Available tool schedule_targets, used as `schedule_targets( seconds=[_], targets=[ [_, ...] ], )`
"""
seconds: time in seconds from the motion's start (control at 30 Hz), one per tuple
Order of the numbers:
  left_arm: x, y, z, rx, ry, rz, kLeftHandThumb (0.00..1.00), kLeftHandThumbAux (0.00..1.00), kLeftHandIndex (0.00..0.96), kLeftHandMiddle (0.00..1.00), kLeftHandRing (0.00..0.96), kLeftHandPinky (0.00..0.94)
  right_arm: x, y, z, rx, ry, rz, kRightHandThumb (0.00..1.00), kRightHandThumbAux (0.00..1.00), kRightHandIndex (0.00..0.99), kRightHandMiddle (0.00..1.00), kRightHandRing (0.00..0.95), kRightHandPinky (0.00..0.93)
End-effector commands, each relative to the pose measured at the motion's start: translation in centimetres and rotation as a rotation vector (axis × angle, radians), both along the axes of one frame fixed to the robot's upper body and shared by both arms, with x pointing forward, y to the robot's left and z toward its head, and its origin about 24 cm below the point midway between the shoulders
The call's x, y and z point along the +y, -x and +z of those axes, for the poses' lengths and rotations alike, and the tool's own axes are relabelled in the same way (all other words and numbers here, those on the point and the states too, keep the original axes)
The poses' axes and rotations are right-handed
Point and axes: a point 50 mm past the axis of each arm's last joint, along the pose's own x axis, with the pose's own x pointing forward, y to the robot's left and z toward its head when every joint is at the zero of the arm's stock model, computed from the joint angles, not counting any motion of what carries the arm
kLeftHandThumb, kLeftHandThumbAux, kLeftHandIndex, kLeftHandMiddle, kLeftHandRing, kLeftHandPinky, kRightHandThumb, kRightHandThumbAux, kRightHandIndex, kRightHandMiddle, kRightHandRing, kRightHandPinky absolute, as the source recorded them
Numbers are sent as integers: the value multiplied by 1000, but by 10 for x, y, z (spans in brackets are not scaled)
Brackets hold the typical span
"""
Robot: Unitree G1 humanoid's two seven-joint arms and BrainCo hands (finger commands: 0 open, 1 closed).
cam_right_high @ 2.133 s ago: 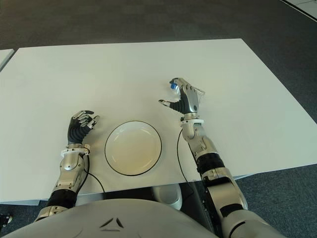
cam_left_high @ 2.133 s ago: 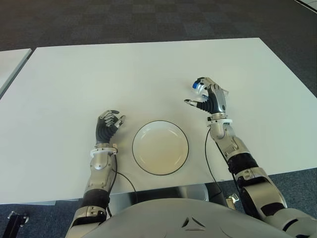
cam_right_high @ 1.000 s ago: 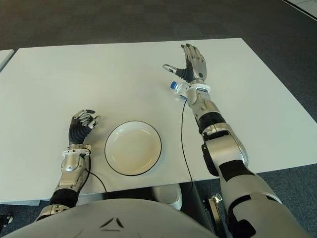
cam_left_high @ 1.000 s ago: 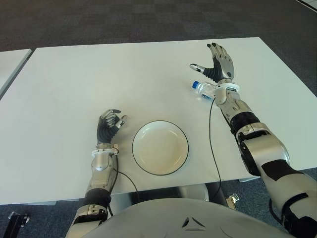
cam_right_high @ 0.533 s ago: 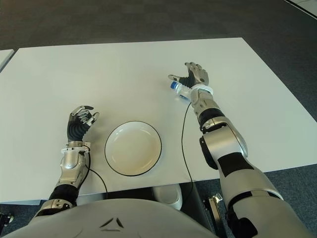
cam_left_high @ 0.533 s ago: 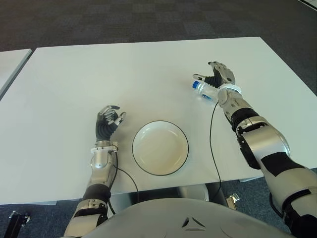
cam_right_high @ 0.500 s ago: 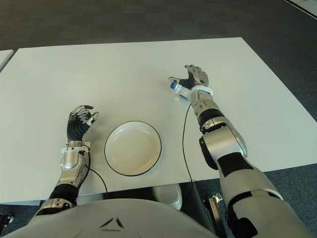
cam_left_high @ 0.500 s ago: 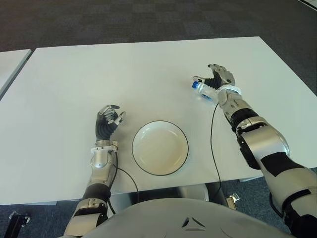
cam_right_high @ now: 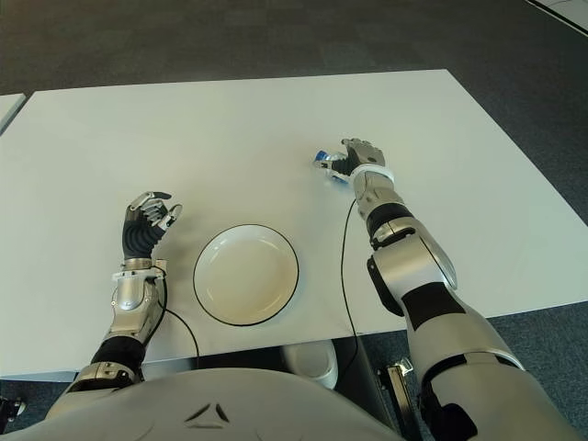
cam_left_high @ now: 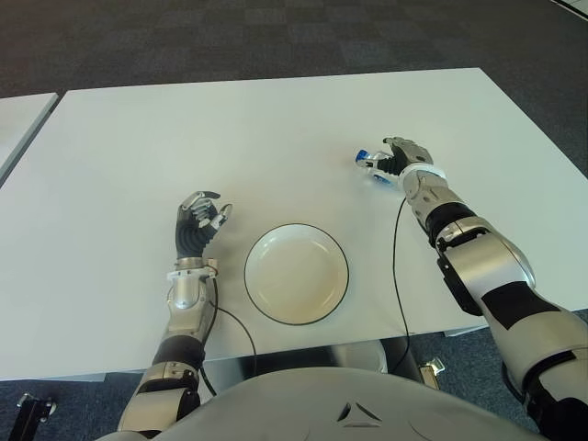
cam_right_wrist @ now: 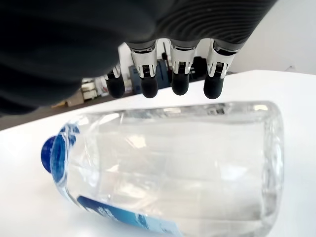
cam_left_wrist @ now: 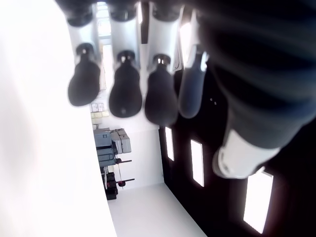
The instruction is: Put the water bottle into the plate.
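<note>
A clear water bottle with a blue cap lies on its side on the white table, to the right of and behind the plate. My right hand is lowered over the bottle. Its fingertips arch over the bottle's far side with a thin gap showing, and the thumb is over the bottle near the cap. The white plate with a dark rim sits empty near the table's front edge. My left hand shows just left of the plate, fingers loosely curled, holding nothing.
A second white table edge shows at the far left. Dark carpet lies beyond the table. The right arm's black cable hangs from the wrist down toward the table's front edge.
My right hand has come down from a raised, partly closed pose to just above the bottle, and its fingers have opened wide. The bottle still lies in place. The left hand barely moved.
</note>
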Motion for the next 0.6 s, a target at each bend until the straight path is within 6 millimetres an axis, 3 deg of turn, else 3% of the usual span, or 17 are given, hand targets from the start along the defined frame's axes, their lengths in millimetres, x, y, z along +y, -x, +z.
schedule_targets(
  seconds=[0.03,0.33,0.6],
  targets=[
    [0,18,-21,101,8,9,690,718,437,757,756,741,0,6,-12,73,23,-7,577,224,0,0,0,0],
    [0,17,-21,104,25,11,691,719,437,748,746,714,-4,20,-35,195,64,-12,550,236,0,0,0,0],
    [0,17,-20,94,20,23,690,718,437,748,748,730,-7,31,-51,273,90,-27,541,305,0,0,0,0]
  ],
)
